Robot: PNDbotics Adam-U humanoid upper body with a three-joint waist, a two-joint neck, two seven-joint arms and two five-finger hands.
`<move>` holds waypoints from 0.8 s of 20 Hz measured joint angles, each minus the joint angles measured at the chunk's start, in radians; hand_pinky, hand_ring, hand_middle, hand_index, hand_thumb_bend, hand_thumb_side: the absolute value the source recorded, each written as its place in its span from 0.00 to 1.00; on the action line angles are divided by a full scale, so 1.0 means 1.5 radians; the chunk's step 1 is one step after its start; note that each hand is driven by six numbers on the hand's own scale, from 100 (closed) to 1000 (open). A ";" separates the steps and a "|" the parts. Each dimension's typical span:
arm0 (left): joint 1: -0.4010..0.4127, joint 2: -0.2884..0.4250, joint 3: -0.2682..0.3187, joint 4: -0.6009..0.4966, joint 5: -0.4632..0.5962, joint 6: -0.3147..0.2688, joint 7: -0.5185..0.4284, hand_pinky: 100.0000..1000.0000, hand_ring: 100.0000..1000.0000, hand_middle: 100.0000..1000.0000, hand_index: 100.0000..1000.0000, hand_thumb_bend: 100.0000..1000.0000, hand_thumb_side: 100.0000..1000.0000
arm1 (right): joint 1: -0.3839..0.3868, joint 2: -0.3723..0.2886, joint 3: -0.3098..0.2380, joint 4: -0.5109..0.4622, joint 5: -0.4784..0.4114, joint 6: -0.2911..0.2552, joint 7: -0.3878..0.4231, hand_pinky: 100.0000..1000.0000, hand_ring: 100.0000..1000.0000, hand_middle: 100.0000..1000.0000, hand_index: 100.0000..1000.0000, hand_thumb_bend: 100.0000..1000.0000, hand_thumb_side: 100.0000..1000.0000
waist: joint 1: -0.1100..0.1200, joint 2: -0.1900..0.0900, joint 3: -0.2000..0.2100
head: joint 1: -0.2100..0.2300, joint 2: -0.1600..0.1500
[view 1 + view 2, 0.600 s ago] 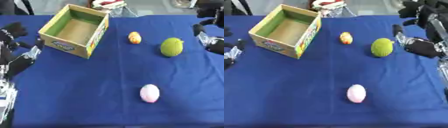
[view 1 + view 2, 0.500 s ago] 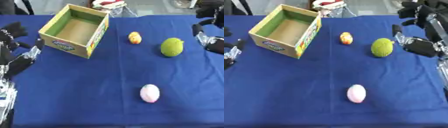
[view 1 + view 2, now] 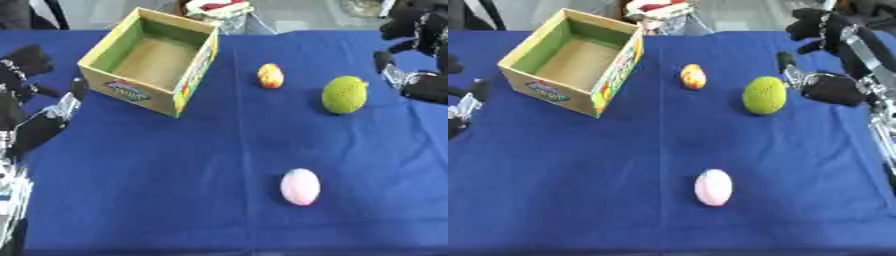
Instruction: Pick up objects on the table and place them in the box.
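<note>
Three loose objects on the blue tablecloth (image 3: 175,190), none in the box yet. One green bumpy ball (image 3: 765,95) on the right side of the table, one small orange-yellow egg-shaped thing (image 3: 270,75) left of it and a little farther back, one pink egg (image 3: 300,186) near the front, well apart from the other two. One cardboard box (image 3: 153,62) at back left: open top, green inner walls, printed label on the outside, nothing visible inside (bare brown floor shows).

Right hand (image 3: 833,87) sits just right of the green ball, not touching it as far as I can see. Its fingers are spread and holding nothing. The thumb side points toward the ball and the fingers are raised toward the far edge.

Left hand (image 3: 31,87) is at the left edge, beside the box's near-left corner and apart from it. It is also relaxed and empty, with dark fingers fanned upward.

One heap of red and white stuff (image 3: 219,7) lies past the far edge of the table behind the box; can't make out what it is.
</note>
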 measured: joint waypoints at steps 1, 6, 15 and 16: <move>0.000 0.000 0.000 0.000 0.000 0.000 0.000 0.45 0.71 0.65 0.80 0.49 0.18 | -0.005 -0.004 0.003 0.013 0.000 0.000 0.003 0.70 0.78 0.73 0.89 0.12 0.19 | 0.000 0.000 0.000 | 0.000 0.000; 0.000 0.000 -0.001 0.000 0.000 -0.001 -0.002 0.45 0.71 0.65 0.80 0.49 0.19 | -0.030 -0.019 0.022 0.084 0.004 -0.001 0.021 0.70 0.78 0.75 0.89 0.14 0.18 | 0.000 0.000 0.002 | -0.002 0.000; 0.000 0.000 -0.003 0.000 0.000 -0.001 -0.003 0.45 0.71 0.65 0.80 0.49 0.19 | -0.064 -0.020 0.034 0.219 0.066 -0.005 0.038 0.73 0.82 0.83 0.91 0.30 0.16 | 0.001 0.000 0.004 | -0.004 0.000; 0.000 0.000 -0.004 0.000 0.000 -0.001 -0.003 0.45 0.71 0.65 0.80 0.49 0.19 | -0.067 -0.020 0.036 0.231 0.079 -0.007 0.039 0.73 0.82 0.83 0.91 0.31 0.16 | 0.001 0.000 0.004 | -0.004 0.000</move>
